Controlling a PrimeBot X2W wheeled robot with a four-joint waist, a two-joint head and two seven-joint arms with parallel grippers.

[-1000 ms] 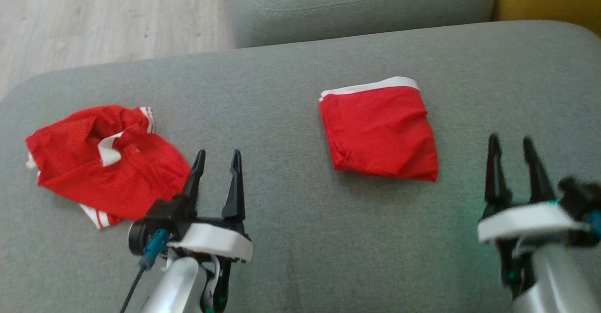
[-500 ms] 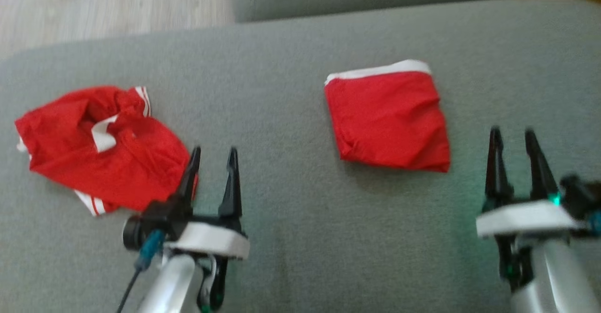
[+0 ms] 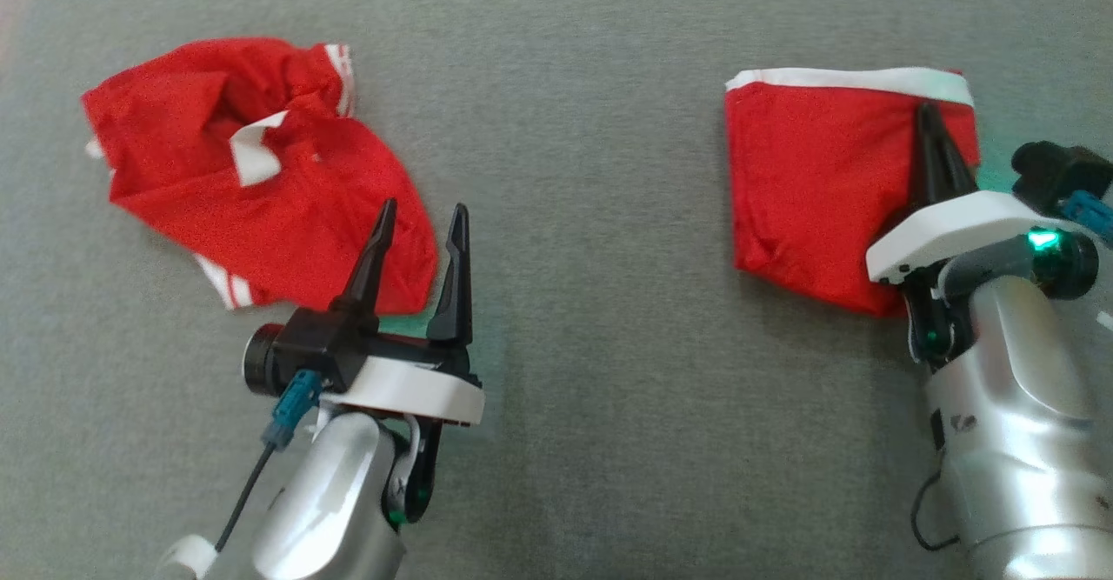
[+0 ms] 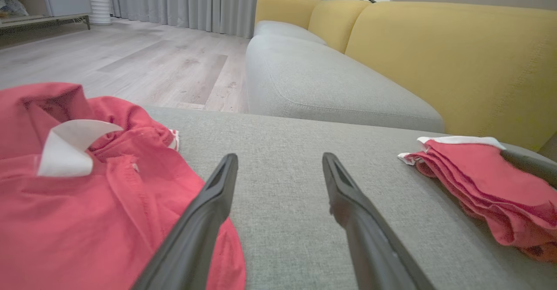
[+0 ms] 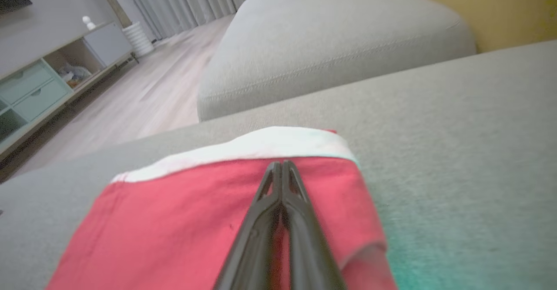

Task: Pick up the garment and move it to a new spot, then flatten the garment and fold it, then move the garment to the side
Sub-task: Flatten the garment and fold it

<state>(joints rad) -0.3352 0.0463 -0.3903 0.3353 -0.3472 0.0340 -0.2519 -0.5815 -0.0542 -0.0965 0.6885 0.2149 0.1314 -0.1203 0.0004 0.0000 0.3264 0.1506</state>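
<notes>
A crumpled red garment (image 3: 261, 189) (image 4: 87, 203) with white trim lies at the left of the grey sofa cushion (image 3: 591, 389). My left gripper (image 3: 420, 210) (image 4: 279, 157) stands open just right of its near edge, with nothing between the fingers. A second red garment (image 3: 817, 180) (image 4: 478, 181) (image 5: 174, 220), folded into a square with a white band along its far edge, lies at the right. My right gripper (image 3: 930, 115) (image 5: 280, 165) is shut above this folded piece, its tips near the white band. No cloth shows between its fingers.
Beyond the cushion lie another grey seat cushion (image 4: 326, 81) (image 5: 330, 51) and a yellow sofa back (image 4: 457, 55). Wooden floor (image 4: 130, 59) lies past the cushion's far edge, with a low cabinet (image 5: 43, 85) at the wall. Bare cushion separates the two garments.
The head camera has tipped down and nearer to the cushion. My right gripper has shut and moved forward over the folded garment. The left gripper stays open beside the crumpled one.
</notes>
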